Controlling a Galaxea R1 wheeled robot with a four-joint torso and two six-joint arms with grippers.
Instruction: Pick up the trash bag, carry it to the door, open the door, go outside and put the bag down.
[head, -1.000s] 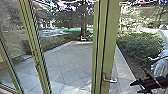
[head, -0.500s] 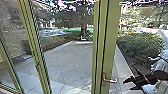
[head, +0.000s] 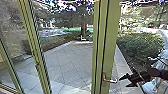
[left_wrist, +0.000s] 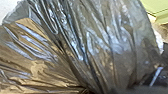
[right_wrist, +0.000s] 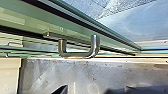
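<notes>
Right hand (head: 123, 82): open, near the door handle (head: 110, 81). Trash bag (left_wrist: 100, 42): folds bunched before my left wrist; left hand's state, I cannot tell.

Outside there's a tree trunk (head: 84, 31) at the far end, w/ sth. small & white (head: 83, 38) at its base, low greenery (head: 71, 35) to its L & a leafy bush (head: 140, 43) on the R.
</notes>
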